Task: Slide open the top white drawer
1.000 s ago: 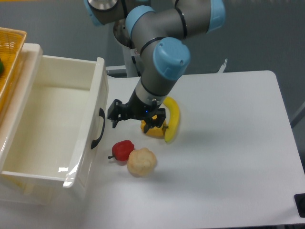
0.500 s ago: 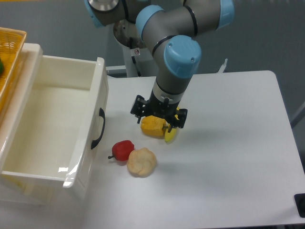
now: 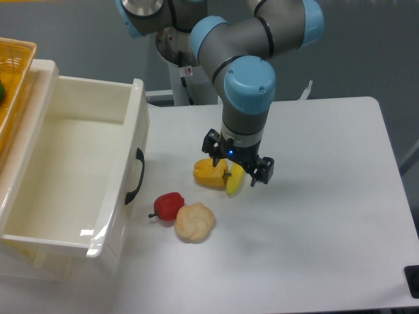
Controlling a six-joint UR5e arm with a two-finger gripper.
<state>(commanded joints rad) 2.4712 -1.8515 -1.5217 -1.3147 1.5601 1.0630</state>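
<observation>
white table (image 3: 314, 216) holds the top white drawer (image 3: 78, 163), pulled far out at the left, so the task looks done. gripper (image 3: 239, 167) has moved away from the handle (image 3: 134, 176); it hangs open and empty over the banana (image 3: 234, 185).

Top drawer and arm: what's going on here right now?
The top white drawer is pulled well out of the chest, its tray empty. The gripper hangs open above the yellow pepper and banana, holding nothing. A red pepper and a pale bun lie near the drawer front.
</observation>
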